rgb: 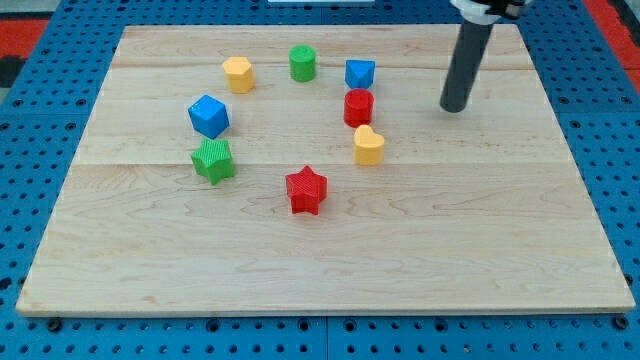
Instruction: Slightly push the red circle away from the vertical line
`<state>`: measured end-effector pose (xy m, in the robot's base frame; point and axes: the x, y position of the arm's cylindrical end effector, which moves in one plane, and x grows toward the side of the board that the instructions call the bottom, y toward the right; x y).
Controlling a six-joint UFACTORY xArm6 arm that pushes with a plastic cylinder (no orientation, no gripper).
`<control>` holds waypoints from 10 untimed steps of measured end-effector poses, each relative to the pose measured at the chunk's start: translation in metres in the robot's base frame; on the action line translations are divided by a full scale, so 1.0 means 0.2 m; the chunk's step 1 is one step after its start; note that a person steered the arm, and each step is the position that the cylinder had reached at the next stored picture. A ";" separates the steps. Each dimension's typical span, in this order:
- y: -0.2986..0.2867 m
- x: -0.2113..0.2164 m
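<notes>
The red circle (pixel 358 106) stands on the wooden board (pixel 480 220), right of centre near the view's top. A blue block (pixel 360 73) sits just above it and a yellow heart (pixel 368 145) just below it, the three forming a roughly vertical line. My tip (pixel 454 107) rests on the board to the right of the red circle, about a hundred pixels away at the same height, touching no block.
A green circle (pixel 302 63) and a yellow hexagon (pixel 238 74) lie near the top. A blue cube (pixel 209 116) and a green star (pixel 213 160) lie at the left. A red star (pixel 306 190) lies near the centre.
</notes>
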<state>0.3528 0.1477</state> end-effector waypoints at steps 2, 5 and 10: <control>-0.23 0.00; -0.27 -0.01; -0.34 -0.10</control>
